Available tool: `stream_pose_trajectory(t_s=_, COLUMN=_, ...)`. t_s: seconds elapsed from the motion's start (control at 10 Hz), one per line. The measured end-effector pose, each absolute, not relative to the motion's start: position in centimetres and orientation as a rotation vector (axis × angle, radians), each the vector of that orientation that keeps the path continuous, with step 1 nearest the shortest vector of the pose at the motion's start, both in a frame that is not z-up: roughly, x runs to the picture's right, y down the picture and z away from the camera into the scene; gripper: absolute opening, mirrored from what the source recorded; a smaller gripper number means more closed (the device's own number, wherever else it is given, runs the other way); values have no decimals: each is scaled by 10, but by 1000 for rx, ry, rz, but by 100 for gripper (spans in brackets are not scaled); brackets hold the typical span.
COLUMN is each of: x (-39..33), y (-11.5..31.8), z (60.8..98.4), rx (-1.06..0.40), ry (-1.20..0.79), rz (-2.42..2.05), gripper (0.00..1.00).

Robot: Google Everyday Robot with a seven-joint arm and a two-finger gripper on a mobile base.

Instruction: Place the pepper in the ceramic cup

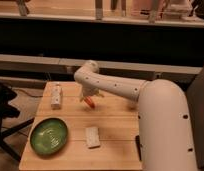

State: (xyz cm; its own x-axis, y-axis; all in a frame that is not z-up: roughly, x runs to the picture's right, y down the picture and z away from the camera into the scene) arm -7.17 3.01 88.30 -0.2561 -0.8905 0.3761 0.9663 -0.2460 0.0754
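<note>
The pepper (90, 103) is small and red-orange and lies on the wooden table (115, 125) just behind its middle. My gripper (89, 98) hangs from the white arm (115, 86), which reaches in from the right. It points down directly over the pepper, open. I cannot tell how high its fingertips are or whether they touch it. The ceramic cup is out of view.
A white rectangular carton (56, 95) stands at the table's back left. A green plate (49, 135) sits at the front left, and a flat pale block (92, 136) lies at the front centre. The robot's white body (167, 130) fills the right side. A dark shelf runs behind the table.
</note>
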Motion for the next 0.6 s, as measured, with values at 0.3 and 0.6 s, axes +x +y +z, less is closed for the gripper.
stream_pose_trajectory(t_s=0.3, x=-82, y=14, z=880, rx=-254, ry=-330, rz=-1822, gripper=80)
stream_pose_trajectory(t_s=0.6, x=-64, y=44, z=893, rx=-331, ry=-395, rz=-1769, gripper=80)
